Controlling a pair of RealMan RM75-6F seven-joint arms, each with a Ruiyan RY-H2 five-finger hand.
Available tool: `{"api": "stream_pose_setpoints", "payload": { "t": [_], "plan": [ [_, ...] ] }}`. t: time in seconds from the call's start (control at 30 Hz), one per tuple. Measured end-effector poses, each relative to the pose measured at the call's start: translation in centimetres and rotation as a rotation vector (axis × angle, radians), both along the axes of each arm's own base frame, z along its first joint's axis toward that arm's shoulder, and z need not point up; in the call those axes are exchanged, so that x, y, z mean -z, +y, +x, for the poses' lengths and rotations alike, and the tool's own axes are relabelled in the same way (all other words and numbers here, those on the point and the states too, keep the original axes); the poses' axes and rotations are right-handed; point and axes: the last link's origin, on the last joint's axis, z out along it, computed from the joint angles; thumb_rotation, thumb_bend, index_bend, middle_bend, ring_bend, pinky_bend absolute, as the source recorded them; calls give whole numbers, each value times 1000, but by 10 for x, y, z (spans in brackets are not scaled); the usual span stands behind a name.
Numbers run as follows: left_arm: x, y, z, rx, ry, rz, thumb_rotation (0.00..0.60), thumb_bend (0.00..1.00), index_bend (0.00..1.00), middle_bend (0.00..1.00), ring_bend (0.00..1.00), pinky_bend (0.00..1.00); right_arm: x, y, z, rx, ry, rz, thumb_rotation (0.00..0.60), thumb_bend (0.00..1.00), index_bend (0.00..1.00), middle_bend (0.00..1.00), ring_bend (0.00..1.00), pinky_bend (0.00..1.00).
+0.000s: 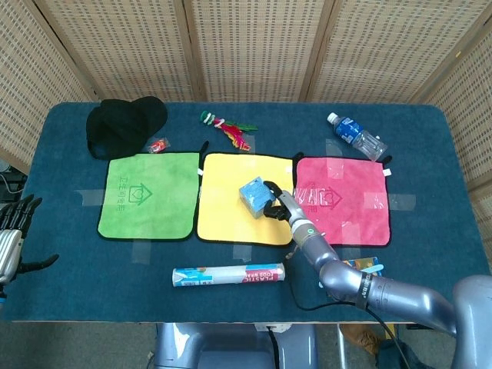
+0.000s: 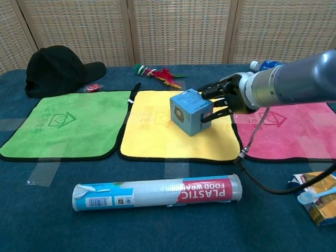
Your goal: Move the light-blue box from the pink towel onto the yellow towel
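Under the fingers: yellow towel (image 2: 157,128), flat, soft, taped down. Just past the fingers on the arm's side: pink towel (image 2: 294,131), with nothing on it now. Far off from the fingers, by the left table edge: left hand (image 1: 11,231), nothing in it, fingers apart.

Right hand (image 2: 223,100) wrapped round the light-blue box (image 2: 190,111), fingers pressed on its far side and top edge. Box up in the air, tipped, over the middle of the yellow towel, not touching it as far as can be told.

Looks light and stiff, like cardboard. Smooth sides, so maybe a bit slippery. Best held on 2 flat sides facing each other, not by a corner.
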Motion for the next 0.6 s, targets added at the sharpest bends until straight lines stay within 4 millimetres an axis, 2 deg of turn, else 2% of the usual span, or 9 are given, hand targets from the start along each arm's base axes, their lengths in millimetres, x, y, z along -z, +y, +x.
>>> {"api": "stream_pose_setpoints", "payload": {
  "t": [0.23, 0.47, 0.53, 0.6],
  "plan": [
    [-1, 2, -2, -10, -4, -1, 600, 0, 0, 0, 0, 0, 7, -2, 27, -27, -21, 4, 600, 1000, 93, 112, 76, 303],
    [-2, 2, -3, -14, -8, 1, 600, 0, 0, 0, 0, 0, 9, -5, 31, -32, -1, 0, 600, 996, 87, 98, 70, 286],
    [-3, 2, -3, -16, -10, 3, 600, 0, 0, 0, 0, 0, 5, -6, 30, -40, 13, -18, 600, 861, 68, 71, 50, 214],
    [-3, 2, -3, -16, -12, 3, 600, 0, 0, 0, 0, 0, -1, -6, 28, -70, 37, -47, 600, 579, 39, 37, 23, 94]
  ]
}}
